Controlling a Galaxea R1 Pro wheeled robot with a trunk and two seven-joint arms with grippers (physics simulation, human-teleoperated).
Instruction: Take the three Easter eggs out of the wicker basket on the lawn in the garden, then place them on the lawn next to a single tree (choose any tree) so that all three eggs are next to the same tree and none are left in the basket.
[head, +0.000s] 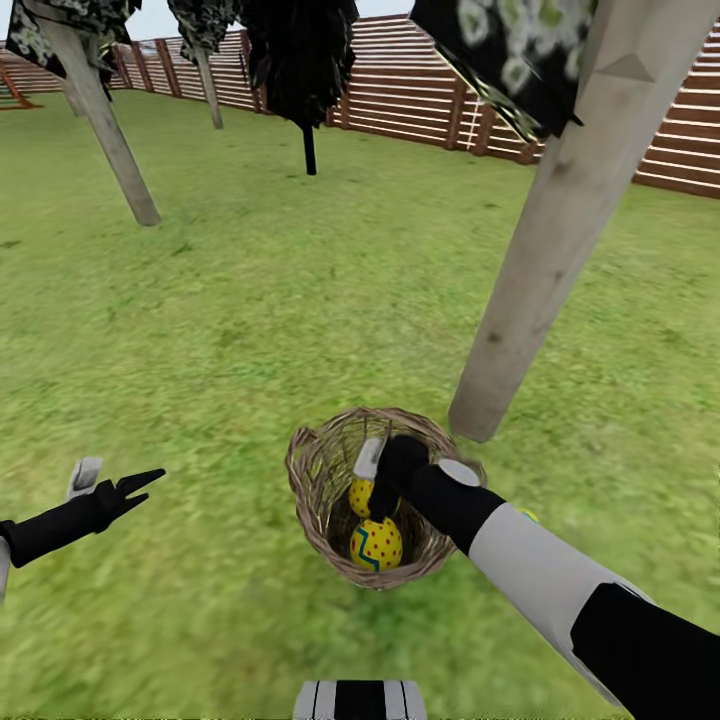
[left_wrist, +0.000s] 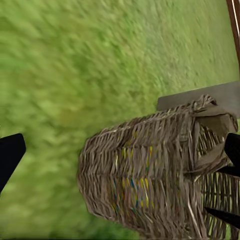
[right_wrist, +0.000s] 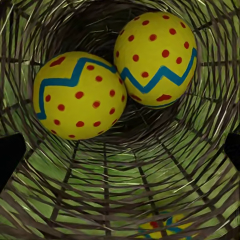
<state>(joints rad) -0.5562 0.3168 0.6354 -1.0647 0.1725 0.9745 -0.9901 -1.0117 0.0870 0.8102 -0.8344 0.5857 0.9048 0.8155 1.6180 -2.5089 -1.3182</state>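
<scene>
Right gripper (head: 385, 480) lowered into the wicker basket (head: 310, 490) on the lawn (head: 250, 320).
Jaws spread wide, nothing grasped; two Easter eggs (right_wrist: 79, 96) touching at basket bottom, possibly a third outside the weave; left gripper (head: 135, 485) open alongside; tree (head: 540, 270) just beyond.

You have bright, even daylight with no clear light direction; the lawn (head: 250, 300) carries almost no cast shadow, even at the foot of the tree (head: 560, 250). Your left wrist view shows the grass smeared and soft, while the wicker basket (left_wrist: 145, 175) weave stays fairly crisp. In your right wrist view the eggs (right_wrist: 115, 90) are sharp and glare-free, the basket's depth darkening behind them.
</scene>
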